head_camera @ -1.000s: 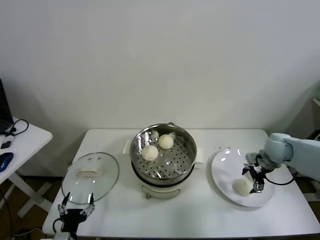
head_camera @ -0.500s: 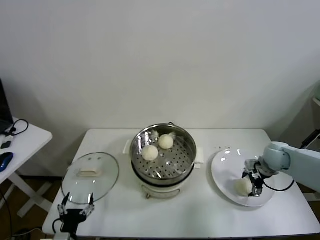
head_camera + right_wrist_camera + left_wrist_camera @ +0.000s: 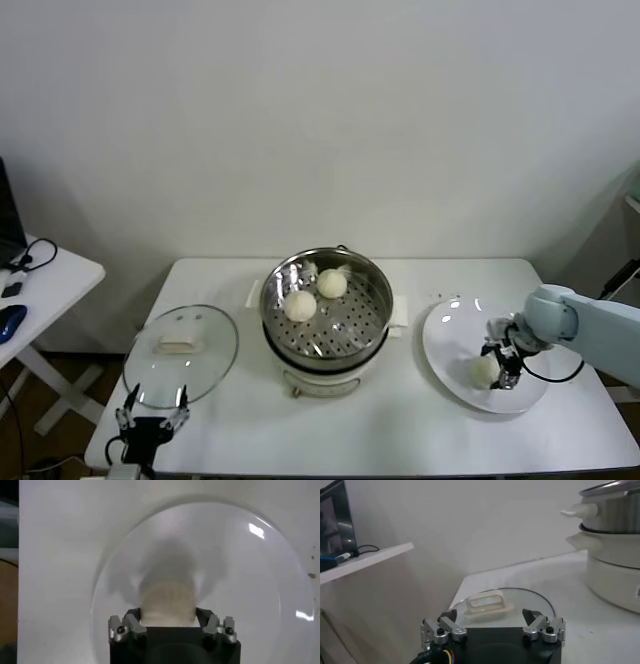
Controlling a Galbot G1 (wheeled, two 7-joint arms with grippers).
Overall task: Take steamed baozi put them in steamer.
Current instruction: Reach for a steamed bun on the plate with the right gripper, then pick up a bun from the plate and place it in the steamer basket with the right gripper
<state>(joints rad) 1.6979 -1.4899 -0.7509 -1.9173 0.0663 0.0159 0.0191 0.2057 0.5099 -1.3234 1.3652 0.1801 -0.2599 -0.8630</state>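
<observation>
While our right claw (image 3: 497, 366) is closing around one round bun (image 3: 484, 371) on the plate (image 3: 447, 330), two buns (image 3: 300, 305) sit in the steamer (image 3: 327, 318). Our left claw (image 3: 152, 421) hangs released at the worktop (image 3: 400, 430) edge.

Two cream baozi (image 3: 316, 293) lie inside the steel steamer (image 3: 327, 320); a third (image 3: 484, 370) lies well right of it.

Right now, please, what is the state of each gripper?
Left gripper: open, holding nothing, parked near the glass lid.
Right gripper: fingers on both sides of a baozi on the plate; a firm grip cannot be told.
</observation>
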